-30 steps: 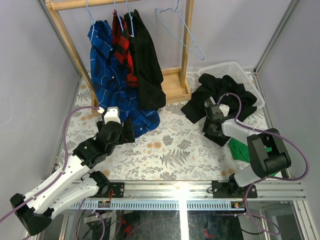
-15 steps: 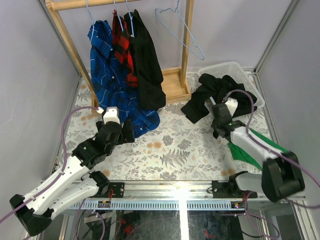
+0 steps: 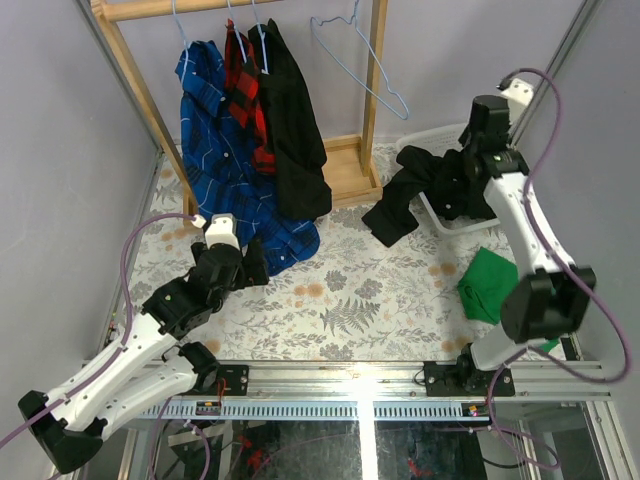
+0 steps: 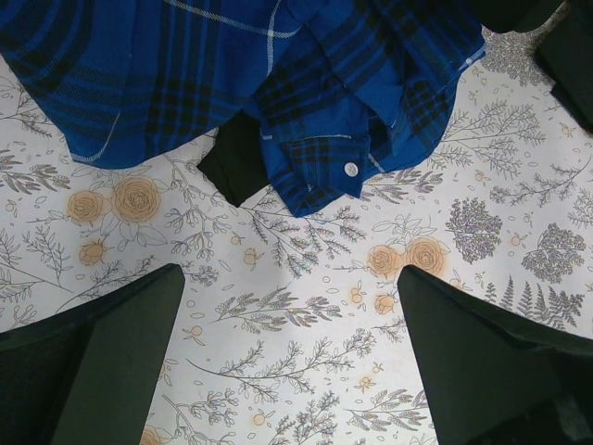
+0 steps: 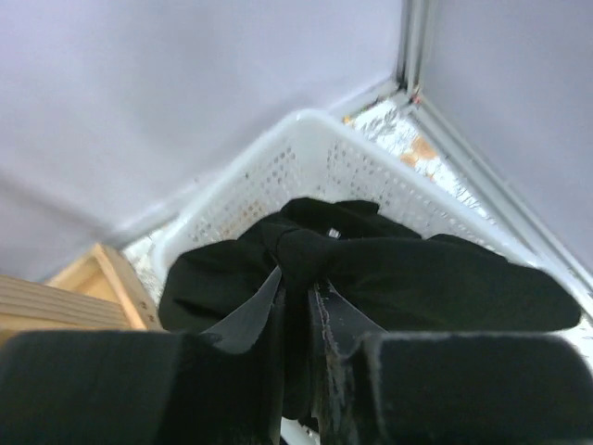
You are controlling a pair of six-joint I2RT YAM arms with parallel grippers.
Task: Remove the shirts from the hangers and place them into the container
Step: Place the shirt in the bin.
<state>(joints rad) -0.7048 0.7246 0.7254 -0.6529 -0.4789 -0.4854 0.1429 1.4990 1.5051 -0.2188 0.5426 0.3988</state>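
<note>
The right gripper [image 5: 298, 278], low at 3 o'clock a second ago, now stands raised at 1 o'clock. Its jaws pinch a bunched black shirt [image 3: 420, 190] over the container [image 3: 440, 135] (part still trails out toward 9 o'clock), so the deposit looks nearly complete. The left gripper [image 4: 289, 287] gapes empty beside the blue plaid shirt [image 4: 324, 93].

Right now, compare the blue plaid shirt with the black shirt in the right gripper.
The blue plaid shirt hangs from a hanger, hem on the table; the black shirt is off any hanger, pinched by the right gripper above the container. The blue plaid shirt hangs long; the black shirt is bunched. Both are soft shirts.
</note>
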